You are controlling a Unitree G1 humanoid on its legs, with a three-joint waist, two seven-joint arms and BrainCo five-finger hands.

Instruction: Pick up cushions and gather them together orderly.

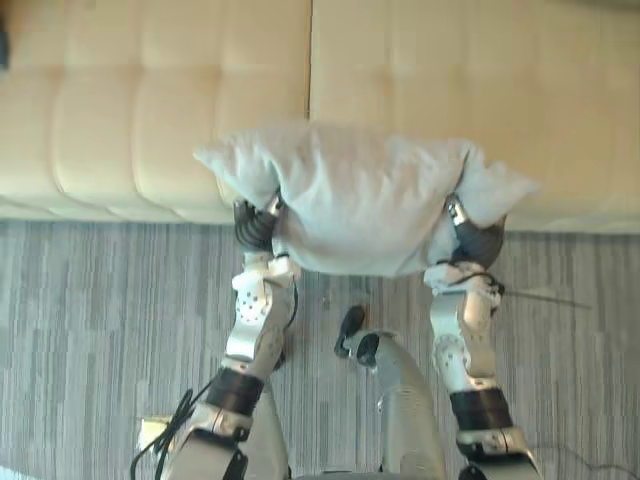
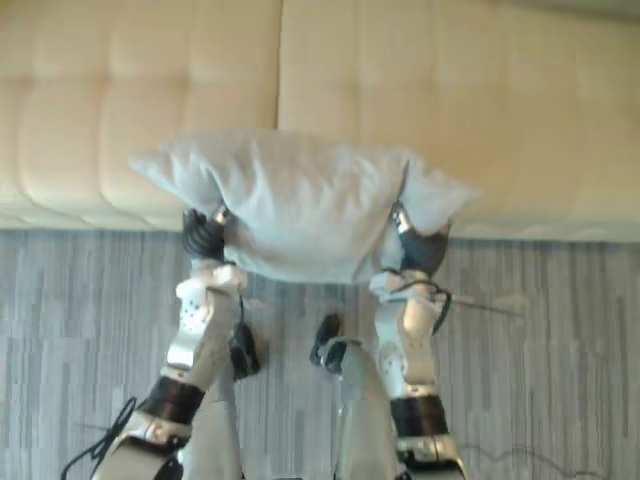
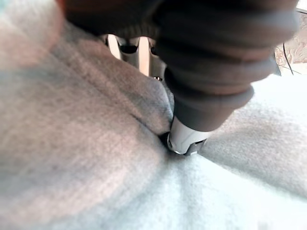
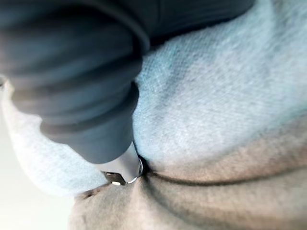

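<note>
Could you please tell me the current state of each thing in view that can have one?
cushion: held up at both ends, in front of the sofa
left robot hand: shut on the cushion, thumb sunk into the cloth
right robot hand: shut on the cushion, thumb sunk into the cloth

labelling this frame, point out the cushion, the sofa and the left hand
cushion [image 1: 360, 205]: left eye view, middle of its pale top
sofa [image 1: 150, 100]: left eye view, tufted section left of the seam
left hand [image 1: 255, 228]: left eye view, its dark ribbed cover
</note>
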